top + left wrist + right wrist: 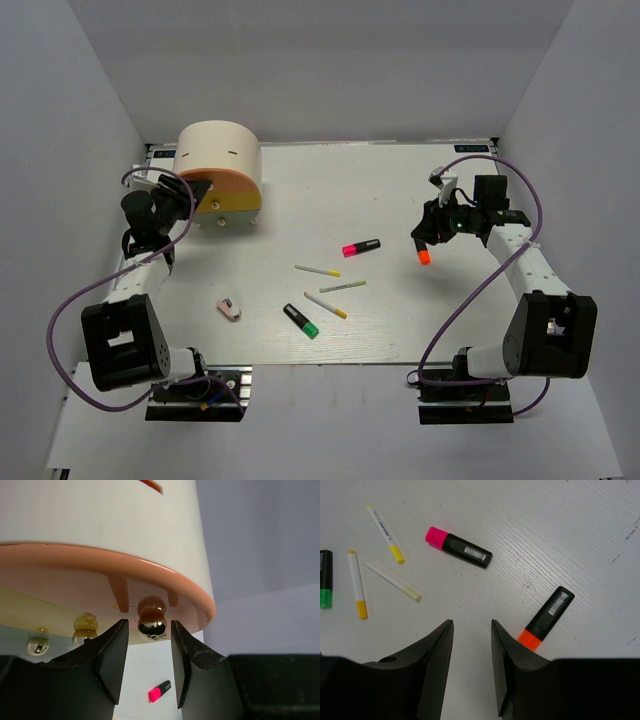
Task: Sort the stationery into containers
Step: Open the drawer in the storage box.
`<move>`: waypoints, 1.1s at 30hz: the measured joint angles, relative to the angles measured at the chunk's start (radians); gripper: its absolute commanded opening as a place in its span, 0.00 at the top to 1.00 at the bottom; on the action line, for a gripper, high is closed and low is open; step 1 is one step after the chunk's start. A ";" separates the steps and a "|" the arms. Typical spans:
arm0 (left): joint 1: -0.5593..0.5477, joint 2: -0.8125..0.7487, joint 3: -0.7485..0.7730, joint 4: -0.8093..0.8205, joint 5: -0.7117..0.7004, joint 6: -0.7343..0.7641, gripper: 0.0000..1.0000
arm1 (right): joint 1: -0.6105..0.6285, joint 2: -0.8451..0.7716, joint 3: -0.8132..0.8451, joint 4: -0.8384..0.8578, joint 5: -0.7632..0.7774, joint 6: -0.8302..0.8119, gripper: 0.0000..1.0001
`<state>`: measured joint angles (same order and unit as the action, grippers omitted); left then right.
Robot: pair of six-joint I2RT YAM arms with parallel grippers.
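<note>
Left gripper (pixel 148 630) lined up on the drawer knob (pixel 152 622)

Cream organizer (pixel 220 150) sits far left, orange drawer (pixel 236 183) and yellow drawer (pixel 236 203) both shut, so contents are hidden. Left jaws straddle the shiny knob with a slight gap, not pinching. Right gripper (pixel 471 625) is parted and empty, orange-capped highlighter (pixel 547 617) beside it. Pens (pixel 317 270) and eraser (pixel 229 310) lie mid-table.

1. The cream drum-shaped organizer (pixel 220 150) stands upright at the worktop's far left. At its base the orange drawer (pixel 238 184) sits above the yellow drawer (pixel 238 204), each with a shiny round knob (pixel 151 622).
2. Three thin yellow-and-white pens (pixel 317 270) lie mid-worktop, close together but apart.
3. Three black highlighters lie flat: the pink-capped highlighter (pixel 361 247) beyond the pens, the green-capped highlighter (pixel 300 320) nearer, and the orange-capped highlighter (pixel 547 617) off to the right.
4. The white-pink eraser (pixel 229 309) lies alone, left of the pens.
</note>
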<state>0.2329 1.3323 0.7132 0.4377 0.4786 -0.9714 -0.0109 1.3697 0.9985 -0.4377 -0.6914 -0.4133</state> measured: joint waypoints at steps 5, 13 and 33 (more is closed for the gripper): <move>0.000 0.022 0.000 0.021 0.002 -0.014 0.51 | 0.000 0.000 0.000 0.000 0.000 0.000 0.58; -0.008 0.036 -0.011 0.066 0.008 -0.040 0.56 | 0.000 0.000 0.000 0.000 0.000 0.000 0.58; -0.008 0.005 -0.084 0.154 0.026 -0.066 0.80 | 0.000 0.000 0.000 0.000 0.000 0.000 0.58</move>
<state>0.2253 1.3369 0.6292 0.5919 0.5045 -1.0374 -0.0109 1.3697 0.9985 -0.4374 -0.6918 -0.4133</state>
